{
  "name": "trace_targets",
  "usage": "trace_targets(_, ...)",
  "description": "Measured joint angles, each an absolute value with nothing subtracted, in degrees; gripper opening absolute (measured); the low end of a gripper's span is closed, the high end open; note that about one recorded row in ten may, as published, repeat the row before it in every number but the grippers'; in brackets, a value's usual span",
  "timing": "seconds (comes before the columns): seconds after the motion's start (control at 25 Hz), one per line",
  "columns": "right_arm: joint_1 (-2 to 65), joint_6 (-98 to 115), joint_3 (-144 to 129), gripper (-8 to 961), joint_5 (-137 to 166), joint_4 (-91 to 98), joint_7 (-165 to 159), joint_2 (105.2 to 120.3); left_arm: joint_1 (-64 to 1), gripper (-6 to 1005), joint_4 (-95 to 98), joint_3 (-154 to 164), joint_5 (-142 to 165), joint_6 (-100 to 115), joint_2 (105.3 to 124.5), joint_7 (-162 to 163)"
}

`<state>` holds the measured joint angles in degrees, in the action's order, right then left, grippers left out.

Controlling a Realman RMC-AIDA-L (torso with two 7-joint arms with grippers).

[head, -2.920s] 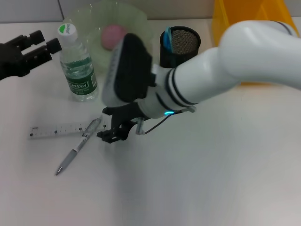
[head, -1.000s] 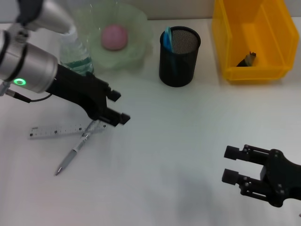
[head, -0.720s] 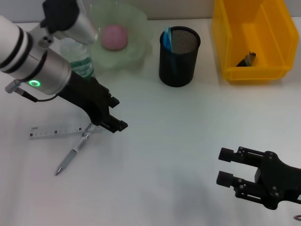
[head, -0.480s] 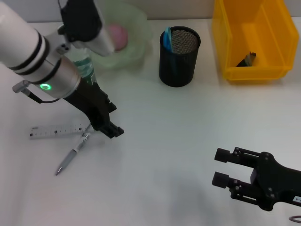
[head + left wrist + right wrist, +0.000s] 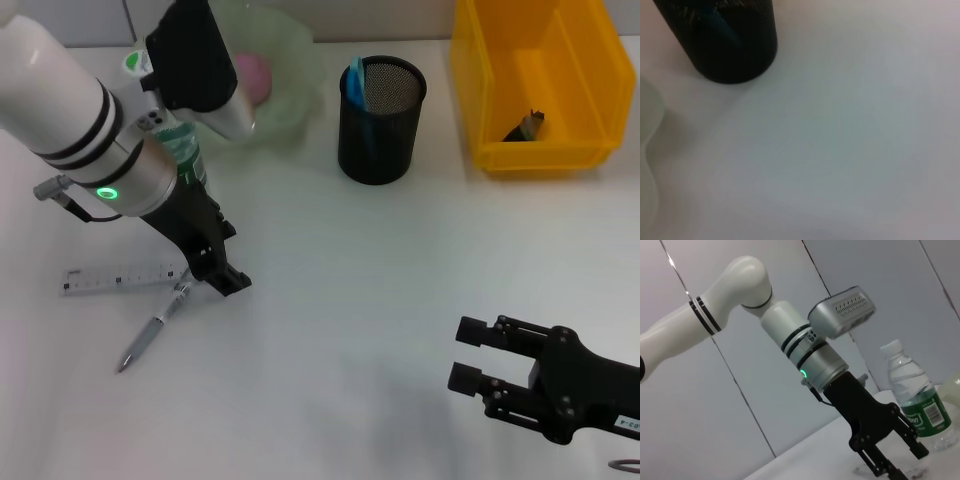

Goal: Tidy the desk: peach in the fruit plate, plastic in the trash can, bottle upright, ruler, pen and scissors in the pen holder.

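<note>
Pen (image 5: 155,328) lies slantwise on the bench, its upper end right beneath the left gripper (image 5: 217,272), whose fingers stand spread; ruler (image 5: 120,277) alongside. Right gripper (image 5: 472,354), open too, waits well apart

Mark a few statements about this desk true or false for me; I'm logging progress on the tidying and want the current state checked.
1. The pink peach lies in the pale green fruit plate. True.
2. The clear plastic water bottle lies on its side. False: it stands upright, cap on top.
3. The transparent ruler and the grey pen are in the black mesh pen holder. False: both lie on the white desk.
4. The left gripper is low over the pen's upper end. True.
5. The right gripper holds the ruler. False: it is open and empty, at the desk's near right.
</note>
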<state>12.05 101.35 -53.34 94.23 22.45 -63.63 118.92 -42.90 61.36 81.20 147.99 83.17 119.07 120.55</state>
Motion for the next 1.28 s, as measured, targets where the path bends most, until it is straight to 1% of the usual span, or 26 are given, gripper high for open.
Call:
trace_targets(0.36,12.91,101.24,-53.15,620,94.27,22.14,-63.64,118.99,-44.05,694,57.24,82.65,148.83,80.15,119.1,120.45)
trace_targets(1.28,14.49,101.25,-52.99,620,94.09,20.65,-64.15,119.0,-44.37,692,56.15,84.11,149.08,79.04,119.09,120.0)
